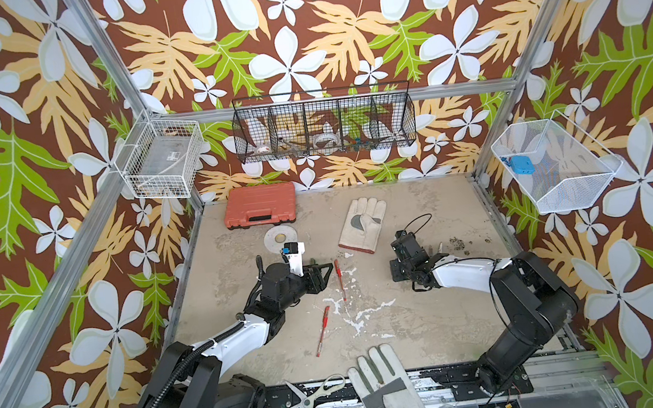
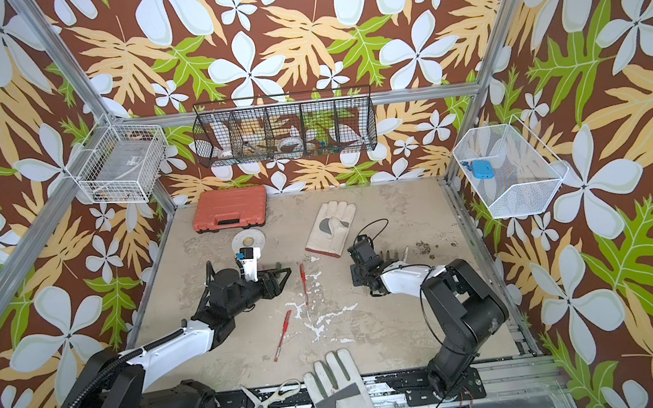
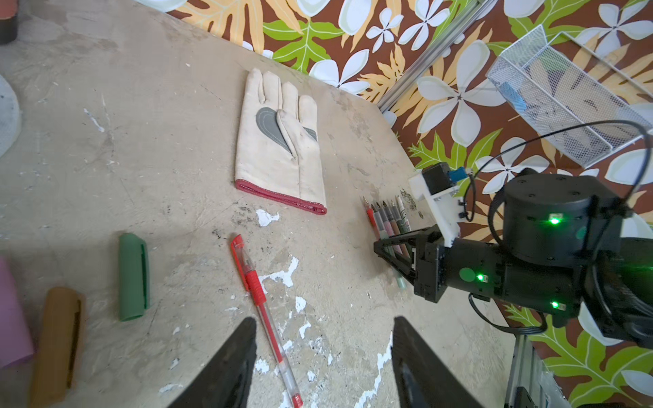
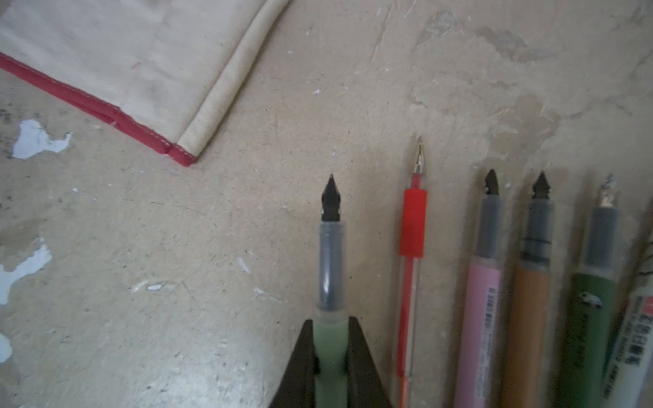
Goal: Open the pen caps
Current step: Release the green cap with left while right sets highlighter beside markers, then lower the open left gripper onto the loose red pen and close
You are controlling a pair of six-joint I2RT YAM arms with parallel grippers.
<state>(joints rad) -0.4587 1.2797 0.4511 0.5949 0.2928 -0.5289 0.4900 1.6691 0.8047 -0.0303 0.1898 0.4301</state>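
Left wrist view: pink cap (image 3: 10, 318), gold cap (image 3: 58, 339), green cap (image 3: 133, 277) lie on table (image 3: 159, 141); left gripper (image 3: 323, 319) fingers (image 3: 233, 364) spread near capped red pen (image 3: 263, 311), cap toward glove (image 3: 279, 155). Right gripper (image 4: 331, 323) fingers (image 4: 364, 371) pinch mint pen (image 4: 331, 282), bare nib pointing away, parallel to uncapped row (image 4: 530, 300).

Mint pen (image 4: 330, 282): uncapped, black nib bare, pinched in right gripper (image 4: 330, 328). Next to it in a row, tips bare: red pen (image 4: 411, 247), pink pen (image 4: 484, 318), gold pen (image 4: 530, 318), dk green pen (image 4: 590, 318); white marker (image 4: 632, 346) at the end. Far capped red pen (image 1: 339, 279) and near capped red pen (image 1: 322, 331) lie apart mid-table. Loose, lying flat side by side: dk green cap (image 3: 133, 277), gold cap (image 3: 58, 339), pink cap (image 3: 9, 318).
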